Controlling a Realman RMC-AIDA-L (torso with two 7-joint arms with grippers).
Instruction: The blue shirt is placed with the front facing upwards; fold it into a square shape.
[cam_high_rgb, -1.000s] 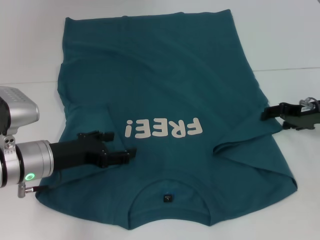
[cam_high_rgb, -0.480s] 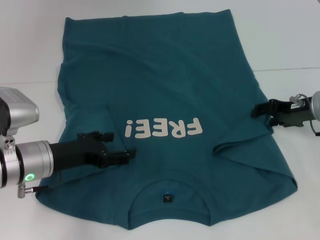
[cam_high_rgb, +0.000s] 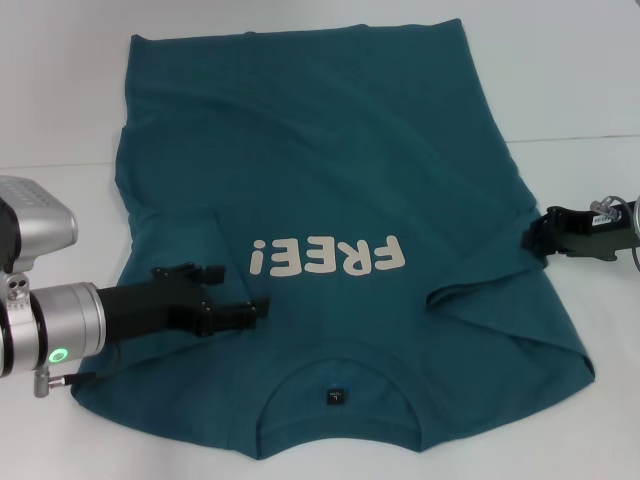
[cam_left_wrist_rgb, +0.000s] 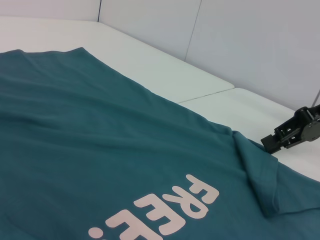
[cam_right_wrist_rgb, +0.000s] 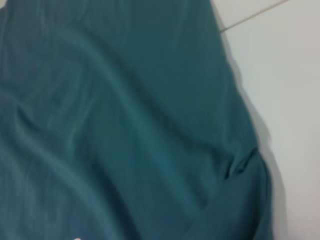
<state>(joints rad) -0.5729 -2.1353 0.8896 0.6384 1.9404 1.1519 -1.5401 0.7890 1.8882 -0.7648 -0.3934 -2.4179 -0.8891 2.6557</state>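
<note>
The blue shirt (cam_high_rgb: 330, 180) lies flat on the white table, front up, with off-white "FREE!" lettering (cam_high_rgb: 328, 257). Its collar and small dark neck label (cam_high_rgb: 335, 397) are nearest me. The right sleeve (cam_high_rgb: 500, 300) is folded in over the body. My left gripper (cam_high_rgb: 232, 292) hovers open and empty over the shirt's left side, beside the lettering. My right gripper (cam_high_rgb: 536, 236) is at the shirt's right edge, just above the folded sleeve; it also shows in the left wrist view (cam_left_wrist_rgb: 272, 141). The right wrist view shows only wrinkled teal cloth (cam_right_wrist_rgb: 125, 125) and its edge.
The white table (cam_high_rgb: 590, 100) shows around the shirt, with a seam line (cam_high_rgb: 580, 139) running across it. A pale wall (cam_left_wrist_rgb: 250, 40) stands behind the table.
The right gripper reached in over the shirt's right edge, then drew back a little to that edge. The left gripper and the shirt have barely moved.
</note>
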